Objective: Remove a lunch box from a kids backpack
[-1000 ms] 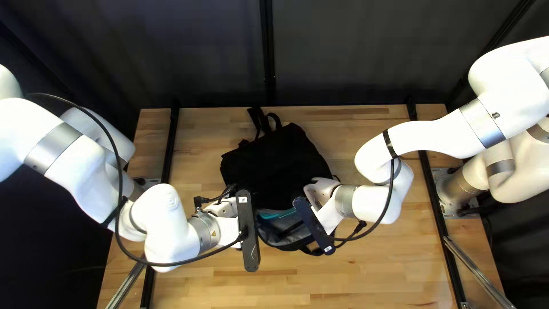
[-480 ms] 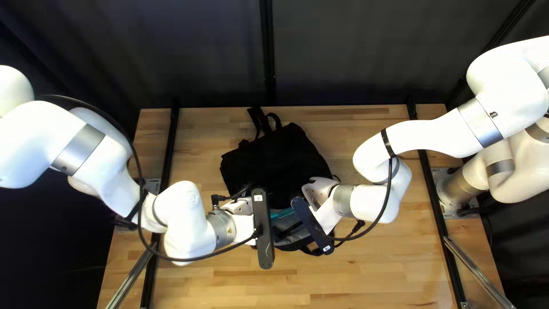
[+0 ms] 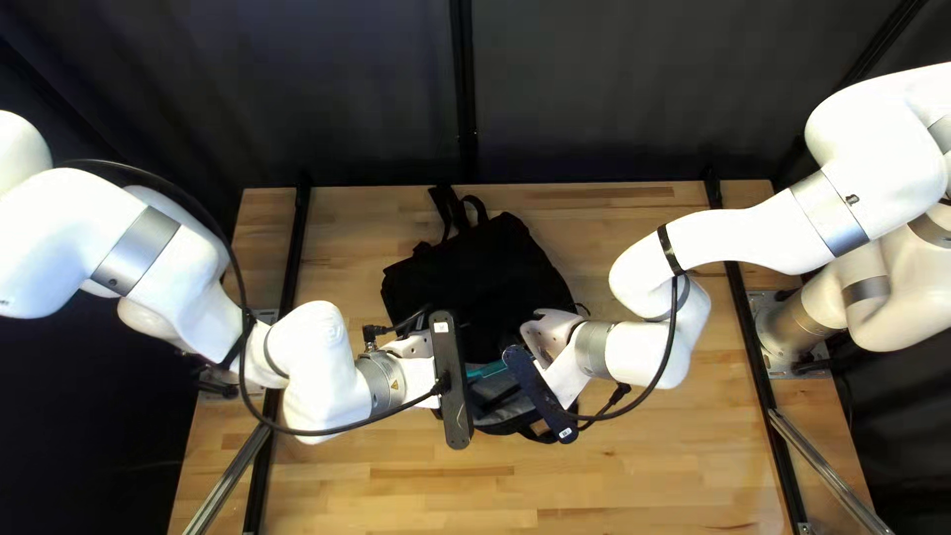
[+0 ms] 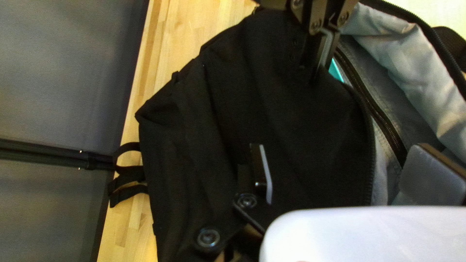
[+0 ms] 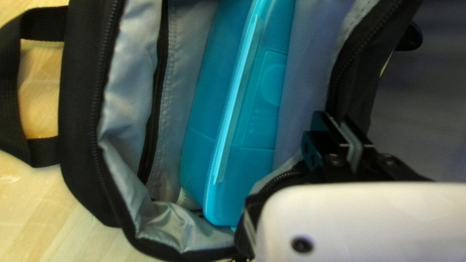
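Note:
My left gripper (image 3: pixel 414 347) is over the left side of the black backpack (image 3: pixel 475 282); my right gripper (image 3: pixel 551 335) is at its right side. A teal lunch box (image 3: pixel 483 372) shows between them, partly hidden. In the left wrist view my left gripper (image 4: pixel 345 167) stands open above the backpack's zippered edge (image 4: pixel 370 165), one finger over the black cloth, the other over the grey lining. In the right wrist view the lunch box (image 5: pixel 250 116) lies inside the open backpack (image 5: pixel 82 116), and my right gripper (image 5: pixel 341 138) pinches the opening's black rim.
The backpack's straps (image 3: pixel 458 210) extend toward the table's far edge. Dark rails (image 3: pixel 290 263) run along both sides of the wooden table (image 3: pixel 634 476). Both wrists are close together over the backpack's opening, with a cable looping below each.
My left gripper has moved right over the opening, then slightly back and toward the far edge. My right arm has shifted very slightly left.

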`<state>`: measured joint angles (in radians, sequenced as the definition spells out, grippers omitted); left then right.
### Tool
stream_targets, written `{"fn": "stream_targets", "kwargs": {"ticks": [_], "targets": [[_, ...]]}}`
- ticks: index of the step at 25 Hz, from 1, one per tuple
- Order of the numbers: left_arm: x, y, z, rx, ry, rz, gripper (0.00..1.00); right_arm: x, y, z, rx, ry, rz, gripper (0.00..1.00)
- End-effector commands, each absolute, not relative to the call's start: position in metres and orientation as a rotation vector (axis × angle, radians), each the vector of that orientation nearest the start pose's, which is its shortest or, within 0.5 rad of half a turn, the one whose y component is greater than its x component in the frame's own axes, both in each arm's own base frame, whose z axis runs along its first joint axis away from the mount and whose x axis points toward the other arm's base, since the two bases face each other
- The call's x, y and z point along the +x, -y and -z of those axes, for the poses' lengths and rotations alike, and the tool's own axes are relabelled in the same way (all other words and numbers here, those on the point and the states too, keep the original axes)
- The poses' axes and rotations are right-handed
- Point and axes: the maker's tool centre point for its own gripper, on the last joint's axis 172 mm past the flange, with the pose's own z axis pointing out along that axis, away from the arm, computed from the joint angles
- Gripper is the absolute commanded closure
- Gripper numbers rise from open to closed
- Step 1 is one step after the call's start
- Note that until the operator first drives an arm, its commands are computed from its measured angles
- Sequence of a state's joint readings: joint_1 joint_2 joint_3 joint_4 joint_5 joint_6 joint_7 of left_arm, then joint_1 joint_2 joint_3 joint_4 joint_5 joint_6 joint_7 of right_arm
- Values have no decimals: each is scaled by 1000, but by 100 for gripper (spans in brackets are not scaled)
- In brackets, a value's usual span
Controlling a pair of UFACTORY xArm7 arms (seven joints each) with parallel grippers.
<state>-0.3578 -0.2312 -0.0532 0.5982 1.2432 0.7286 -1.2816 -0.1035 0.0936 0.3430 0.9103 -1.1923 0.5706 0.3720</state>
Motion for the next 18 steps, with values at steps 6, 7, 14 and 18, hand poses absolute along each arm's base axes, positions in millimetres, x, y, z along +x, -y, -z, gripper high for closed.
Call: {"fn": "stream_targets", "kwargs": {"ticks": [6, 7, 14, 18], "targets": [[462, 67, -188, -2505, -64, 911, 97, 560, -61, -173, 2264, -995, -556, 100], [462, 67, -188, -2507, -62, 910, 98, 560, -61, -174, 2264, -995, -556, 100], [462, 63, -190, -2523, -29, 894, 99, 560, -63, -181, 2254, -1012, -567, 0], [461, 59, -190, -2534, 3, 886, 100, 555, -73, -186, 2246, -1018, -568, 0]]}}
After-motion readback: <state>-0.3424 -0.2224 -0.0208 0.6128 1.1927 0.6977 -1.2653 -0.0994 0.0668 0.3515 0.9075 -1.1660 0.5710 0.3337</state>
